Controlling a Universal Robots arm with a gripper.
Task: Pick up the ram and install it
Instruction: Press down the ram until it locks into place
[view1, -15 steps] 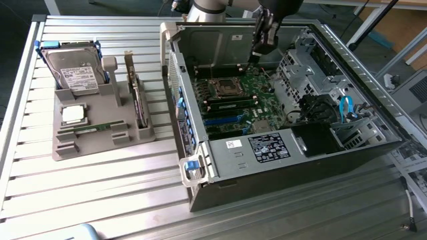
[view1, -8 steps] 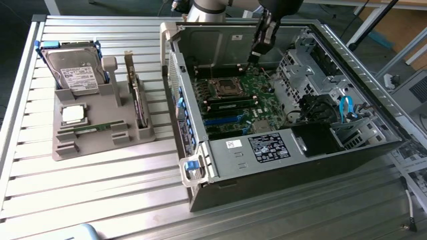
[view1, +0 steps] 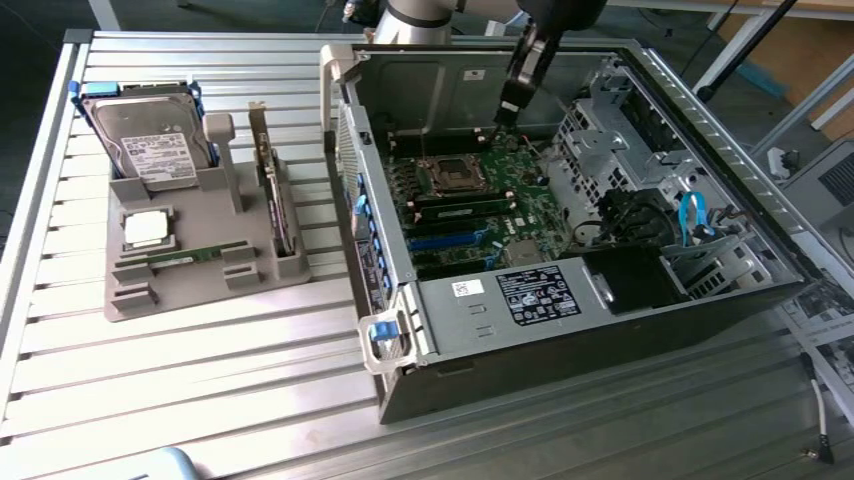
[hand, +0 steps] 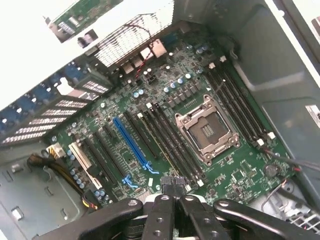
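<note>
- Green ram (view1: 180, 258) lying flat in the front of the grey holder (view1: 200, 290) on the counter (view1: 200, 400), at the exterior view's left, just in front of the square silver processor chip (view1: 144, 228).
- Pincer (view1: 511, 116) well apart from it, hanging inside the open computer case (view1: 534, 330) above the motherboard (hand: 100, 125), fingers pressed together.
- Small dark bit just beyond the tips in the wrist view (hand: 172, 192); cannot tell what.
- Step in hand, judging by this layout: the pick-up itself, not yet done, with nothing recognisable as the ram in the grip.
- Pick-up calls for clearing the case wall, parting the fingers, and lining them across the stick's thin long faces, since a flat, narrow board offers little else to hold.
- Installing calls for a match with one of the long black memory slots (hand: 172, 145) beside the empty processor socket (hand: 205, 130), not the blue slot (hand: 132, 145) further off.
- Green strips (view1: 461, 207) next to the socket in the exterior view, possibly sticks already seated; cannot tell for sure.
- Around the ram: hard drive (view1: 147, 135) upright at the back of the holder, expansion card (view1: 274, 200) on edge on the side nearest the case.
- In the way, as a judgement: that card and the tall case wall between holder and motherboard; holder ribs close around the stick.
</note>
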